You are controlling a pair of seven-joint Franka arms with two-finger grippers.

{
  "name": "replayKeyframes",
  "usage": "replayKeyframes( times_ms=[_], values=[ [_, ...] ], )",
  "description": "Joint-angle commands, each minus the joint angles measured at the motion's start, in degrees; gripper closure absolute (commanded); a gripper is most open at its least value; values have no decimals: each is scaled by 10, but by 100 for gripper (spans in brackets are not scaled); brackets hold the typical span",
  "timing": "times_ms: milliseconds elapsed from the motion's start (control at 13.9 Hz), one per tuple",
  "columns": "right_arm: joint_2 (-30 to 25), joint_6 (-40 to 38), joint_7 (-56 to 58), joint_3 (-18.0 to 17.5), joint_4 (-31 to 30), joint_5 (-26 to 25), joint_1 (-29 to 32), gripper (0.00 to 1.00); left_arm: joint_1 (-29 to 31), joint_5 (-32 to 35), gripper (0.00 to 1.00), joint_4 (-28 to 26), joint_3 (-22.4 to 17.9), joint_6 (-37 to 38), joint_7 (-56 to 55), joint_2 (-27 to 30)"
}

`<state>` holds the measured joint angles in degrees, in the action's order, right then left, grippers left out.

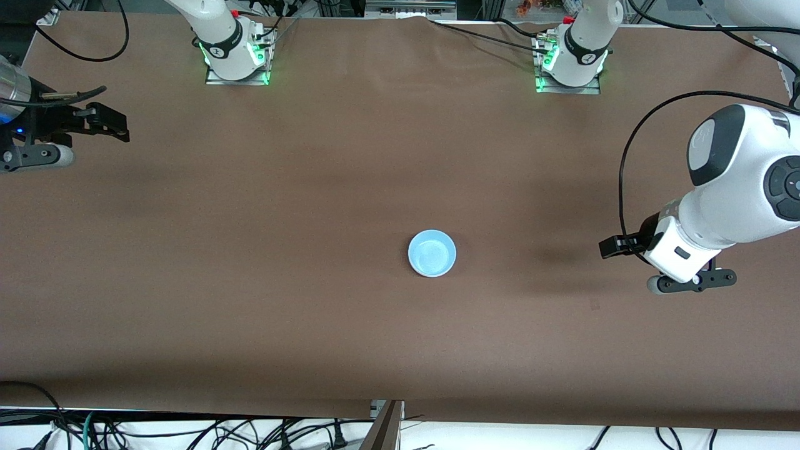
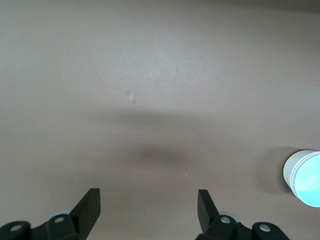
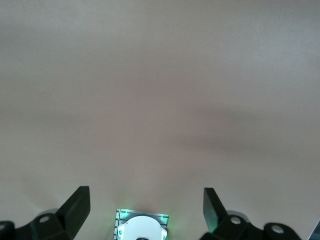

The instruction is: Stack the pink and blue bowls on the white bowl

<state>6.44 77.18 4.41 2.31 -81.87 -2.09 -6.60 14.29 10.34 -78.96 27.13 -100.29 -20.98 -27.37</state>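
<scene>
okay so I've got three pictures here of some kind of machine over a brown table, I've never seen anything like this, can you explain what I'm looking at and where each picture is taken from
These are two robot arms bolted along one edge of a table covered in brown cloth. The big picture comes from a high camera facing the arms. The other two come from small cameras mounted on each arm's wrist, looking down past its two black fingers.

The left gripper hangs over the table at the left arm's end, fingers spread, holding nothing. The right gripper hangs over the table at the right arm's end, also open and empty; its camera also catches an arm's base.

The only object showing on the table is a light blue bowl, near the middle. The left wrist view shows a white wall under its blue rim, which is the bowl's own side.
</scene>
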Motion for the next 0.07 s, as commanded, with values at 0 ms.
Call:
replayKeyframes(
  times_ms=[0],
  values=[
    [-12,7,-1,-13,-15,-5,16,0,7,-7,4,-15,2,-9,15,14]
  ],
)
